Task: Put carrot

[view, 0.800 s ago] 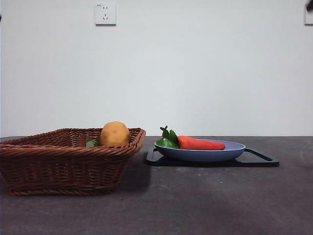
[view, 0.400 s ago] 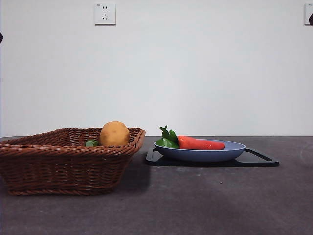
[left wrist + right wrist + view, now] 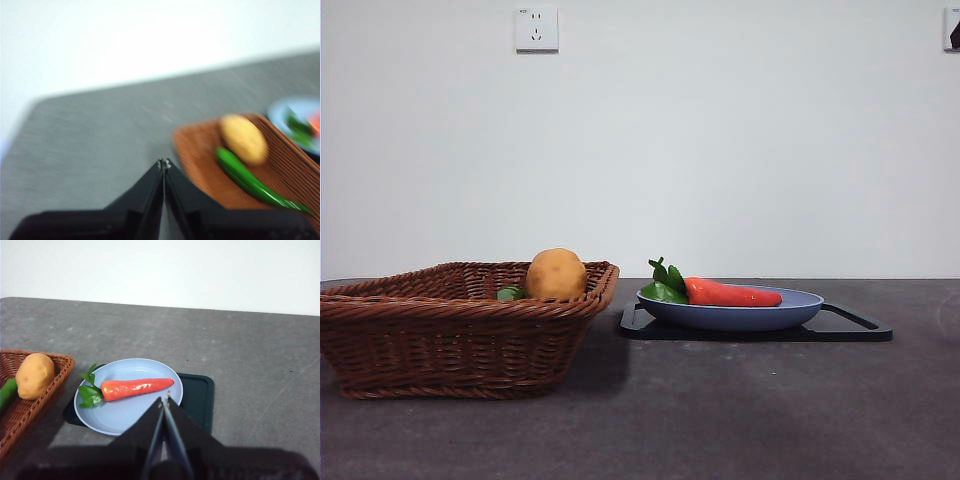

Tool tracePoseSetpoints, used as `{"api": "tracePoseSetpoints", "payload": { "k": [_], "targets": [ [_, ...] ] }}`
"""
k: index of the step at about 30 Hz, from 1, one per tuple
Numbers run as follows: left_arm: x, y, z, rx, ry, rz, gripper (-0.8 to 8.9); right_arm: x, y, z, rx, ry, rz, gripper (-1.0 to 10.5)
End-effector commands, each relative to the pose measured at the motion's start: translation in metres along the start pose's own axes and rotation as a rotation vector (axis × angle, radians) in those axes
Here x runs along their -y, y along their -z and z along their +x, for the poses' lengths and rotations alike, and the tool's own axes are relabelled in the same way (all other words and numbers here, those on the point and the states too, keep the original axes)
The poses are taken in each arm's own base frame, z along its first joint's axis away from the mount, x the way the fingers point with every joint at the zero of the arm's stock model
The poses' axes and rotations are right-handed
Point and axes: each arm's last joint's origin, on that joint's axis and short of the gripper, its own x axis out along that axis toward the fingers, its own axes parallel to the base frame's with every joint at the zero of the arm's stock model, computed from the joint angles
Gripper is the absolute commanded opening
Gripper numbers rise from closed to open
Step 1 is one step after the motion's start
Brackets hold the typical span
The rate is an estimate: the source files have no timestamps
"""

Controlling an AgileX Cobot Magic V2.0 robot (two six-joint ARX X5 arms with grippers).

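Note:
The carrot (image 3: 731, 293) (image 3: 136, 388), orange-red with green leaves at its thick end, lies on a blue plate (image 3: 798, 306) (image 3: 129, 416). That plate rests on a black tray (image 3: 855, 326) (image 3: 197, 400). My right gripper (image 3: 164, 400) is shut and hangs high, well short of the plate, apart from the carrot. My left gripper (image 3: 164, 163) is shut too, raised over bare table just outside the wicker basket (image 3: 290, 172). The front view shows only a dark tip of an arm at the top right corner.
The brown wicker basket (image 3: 450, 330) (image 3: 22, 410) stands left of the tray. It holds a round tan potato (image 3: 555, 273) (image 3: 243, 138) (image 3: 34, 375) and a long green vegetable (image 3: 508, 293) (image 3: 252, 181). A white wall with a socket (image 3: 536, 28) stands behind the table.
The black arm tip at the front view's top left corner has drawn out of view. Carrot, plate and basket have not moved.

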Motion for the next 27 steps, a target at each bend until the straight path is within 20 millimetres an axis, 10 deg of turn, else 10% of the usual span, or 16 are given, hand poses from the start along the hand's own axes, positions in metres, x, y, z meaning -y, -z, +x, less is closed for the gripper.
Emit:
{"api": "tracePoseSetpoints", "payload": {
  "k": [1,16,27],
  "targets": [
    [-0.007,0.015,-0.003,0.041,-0.104,-0.01,0.08,-0.001,-0.004,-0.001,0.021,-0.002,0.016,0.1],
    [-0.01,0.116,0.034,-0.034,-0.149,-0.113,0.08,-0.001,-0.004,-0.001,0.023,0.0,0.017,0.1],
    [-0.009,0.122,0.036,-0.039,-0.14,-0.133,0.08,-0.001,-0.004,-0.001,0.024,-0.003,0.017,0.1]
  ]
}}
